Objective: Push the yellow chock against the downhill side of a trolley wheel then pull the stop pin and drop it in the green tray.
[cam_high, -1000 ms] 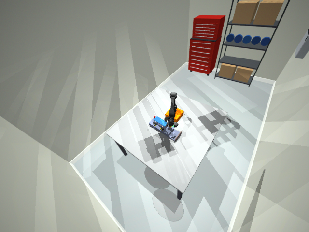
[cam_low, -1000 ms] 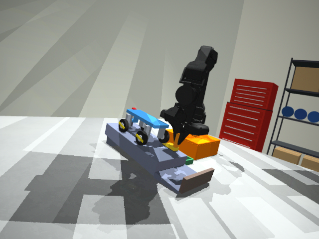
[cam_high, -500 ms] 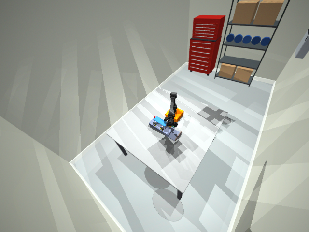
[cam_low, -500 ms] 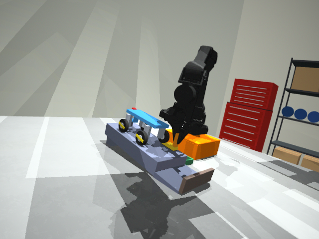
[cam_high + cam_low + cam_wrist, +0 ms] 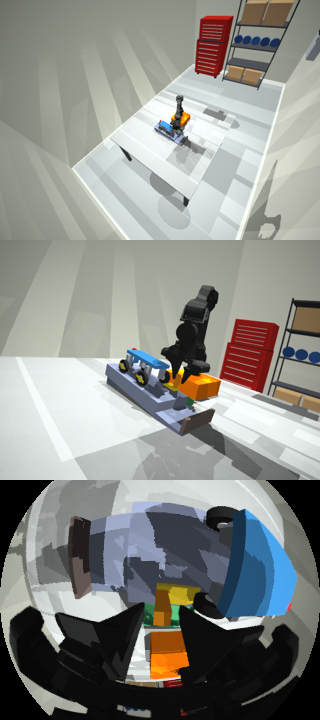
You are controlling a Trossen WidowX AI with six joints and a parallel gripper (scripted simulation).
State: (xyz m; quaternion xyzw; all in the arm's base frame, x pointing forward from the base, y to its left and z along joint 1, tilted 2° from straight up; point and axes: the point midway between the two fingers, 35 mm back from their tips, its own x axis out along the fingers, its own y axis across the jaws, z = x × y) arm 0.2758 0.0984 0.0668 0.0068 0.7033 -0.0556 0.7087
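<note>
The blue-topped trolley (image 5: pixel 165 125) (image 5: pixel 148 359) (image 5: pixel 260 565) stands on the grey-blue ramp (image 5: pixel 134 387) (image 5: pixel 115 545). The red-headed stop pin (image 5: pixel 160 120) (image 5: pixel 134 349) (image 5: pixel 289 607) shows at its uphill end. The yellow chock (image 5: pixel 170 387) (image 5: pixel 179 594) lies on the ramp, its yellow part close against the downhill side of the trolley's lower wheel on the orange-box side; whether they touch is unclear. Its orange handle stands upright. My gripper (image 5: pixel 179 380) (image 5: pixel 162 607) is open, its fingertips apart on either side of the handle. The green tray (image 5: pixel 189 401) (image 5: pixel 175 620) is partly hidden beside the ramp.
An orange box (image 5: pixel 186 117) (image 5: pixel 199 389) (image 5: pixel 167 665) stands on the table beyond the ramp and tray, close to the arm. A brown end board (image 5: pixel 197 420) (image 5: pixel 80 560) stands across the ramp's low end. A red tool cabinet and shelves stand in the background.
</note>
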